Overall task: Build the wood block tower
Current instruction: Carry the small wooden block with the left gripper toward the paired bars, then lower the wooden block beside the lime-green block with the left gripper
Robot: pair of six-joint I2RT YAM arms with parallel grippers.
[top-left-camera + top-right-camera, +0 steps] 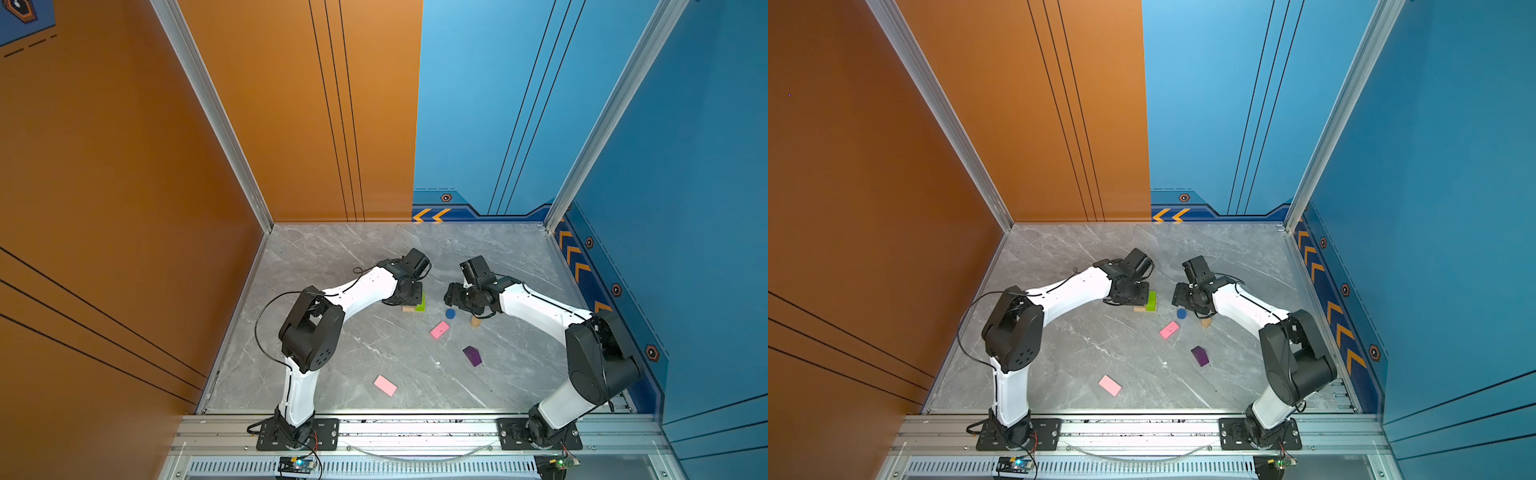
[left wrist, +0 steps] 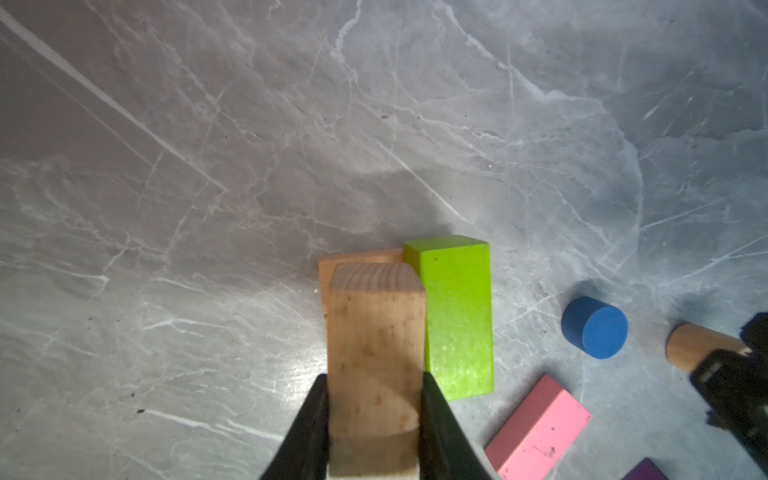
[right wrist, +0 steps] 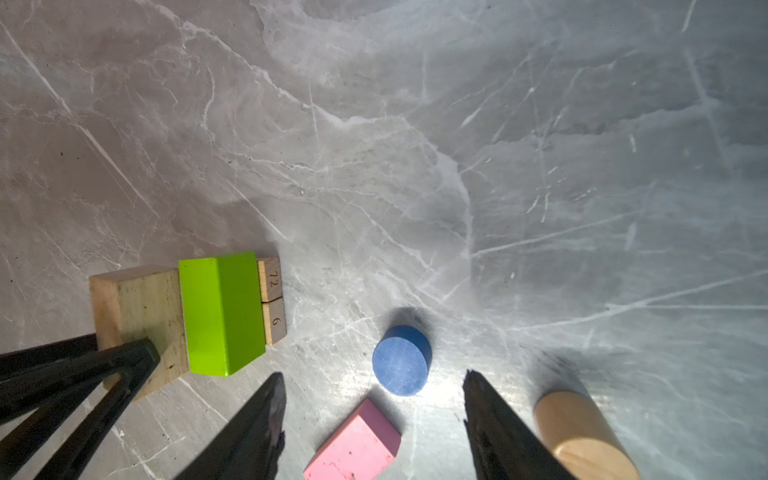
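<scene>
1. Top view, hands: left gripper [image 1: 409, 297] sits right over the wood block tower [image 1: 415, 306] mid-table [image 1: 332, 270]. Its jaws are hidden here. Lime-green bar [image 1: 421, 302] is at its 3 o'clock, just beside. Right gripper [image 1: 451, 296] stands apart, further out at 3. Blue cylinder [image 1: 450, 313] is just beside it at 6, tan cylinder [image 1: 476, 321] between 4 and 5.
2. Top view, loose blocks: pink slab [image 1: 1169, 329] is at 7 o'clock of the blue cylinder [image 1: 1181, 313], purple peaked block [image 1: 1200, 356] at 5. Second pink slab [image 1: 1110, 385] is well apart at 7.
3. Left wrist: left gripper [image 2: 374, 377] is clamped narrow on tan bar [image 2: 374, 328]. The bar's side touches the lime-green bar [image 2: 457, 316]. Tan base blocks [image 2: 357, 261] show under its far end.
4. Right wrist: right gripper [image 3: 374, 375] has jaws wide, holding nothing. Blue cylinder [image 3: 401, 359] sits just at the gap between the tips, no contact. Pink slab [image 3: 353, 444] lies on the table between the fingers. Tan cylinder [image 3: 582, 436] is outside one finger.
</scene>
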